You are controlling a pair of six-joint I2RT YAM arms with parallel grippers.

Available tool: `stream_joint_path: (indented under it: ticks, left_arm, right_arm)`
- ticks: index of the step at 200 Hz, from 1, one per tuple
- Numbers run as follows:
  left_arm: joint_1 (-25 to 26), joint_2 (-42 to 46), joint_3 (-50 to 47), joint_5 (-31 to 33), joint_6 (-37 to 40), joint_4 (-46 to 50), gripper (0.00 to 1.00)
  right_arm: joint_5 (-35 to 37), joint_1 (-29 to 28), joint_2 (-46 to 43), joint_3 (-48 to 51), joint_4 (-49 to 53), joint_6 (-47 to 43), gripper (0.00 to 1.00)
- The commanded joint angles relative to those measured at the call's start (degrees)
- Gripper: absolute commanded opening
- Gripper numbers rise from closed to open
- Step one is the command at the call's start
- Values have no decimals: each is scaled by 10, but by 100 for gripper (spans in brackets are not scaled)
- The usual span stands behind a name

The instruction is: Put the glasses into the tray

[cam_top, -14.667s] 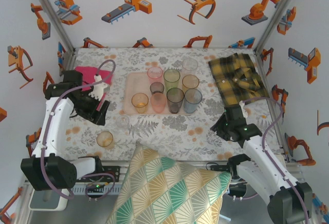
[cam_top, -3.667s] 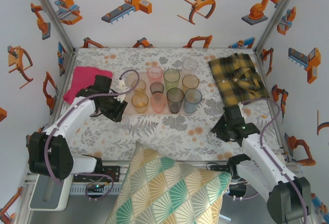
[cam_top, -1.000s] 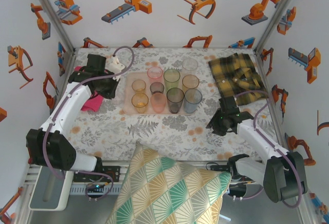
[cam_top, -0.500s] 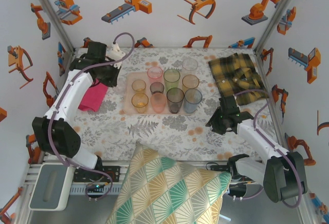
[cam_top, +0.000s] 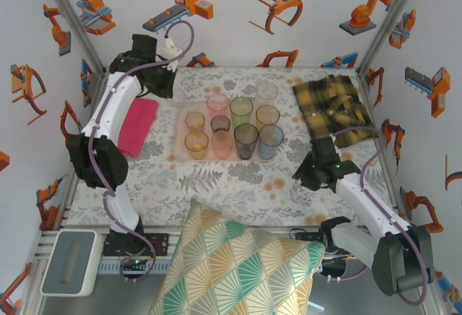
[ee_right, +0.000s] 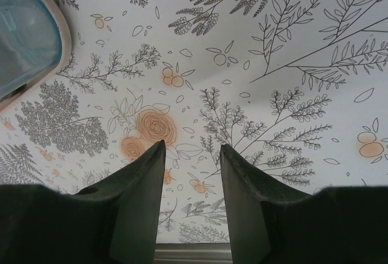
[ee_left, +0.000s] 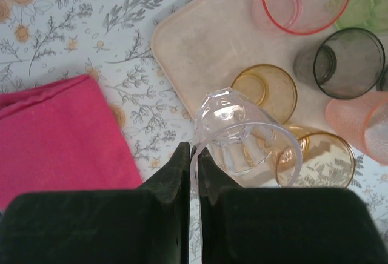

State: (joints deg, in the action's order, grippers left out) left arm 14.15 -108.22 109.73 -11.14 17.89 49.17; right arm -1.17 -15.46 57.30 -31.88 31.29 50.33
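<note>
left gripper point(ee_left: 195, 152) is pinched shut on a clear glass point(ee_left: 242, 143) by its rim, mid-carry over the tray point(ee_left: 206, 46) edge; right gripper point(ee_right: 192, 149) half-open, empty. next: lower onto bare tray, release

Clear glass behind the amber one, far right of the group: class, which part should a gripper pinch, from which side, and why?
Pinch the rim of the clear glass from straight above, one finger inside and one outside its far wall. It stands upright, mouth up, and the green glass and amber glass stand close on its near side, so a sideways approach would probably knock them.
</note>
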Motion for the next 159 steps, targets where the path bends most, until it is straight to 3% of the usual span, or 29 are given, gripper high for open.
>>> stream_joint_path:
  ticks: [1, 82, 159]
  left_arm:
    - [-3, -36, 47, -15, -17, 18, 7]
    - [8, -188, 184, -33, -45, 29, 6]
    - [44, -256, 235, -10, -36, 32, 7]
  right_arm:
    - [18, 3, -5, -1, 22, -8, 41]
    - [22, 4, 3, -19, 39, -2, 41]
    - [26, 4, -2, -8, 39, 2, 41]
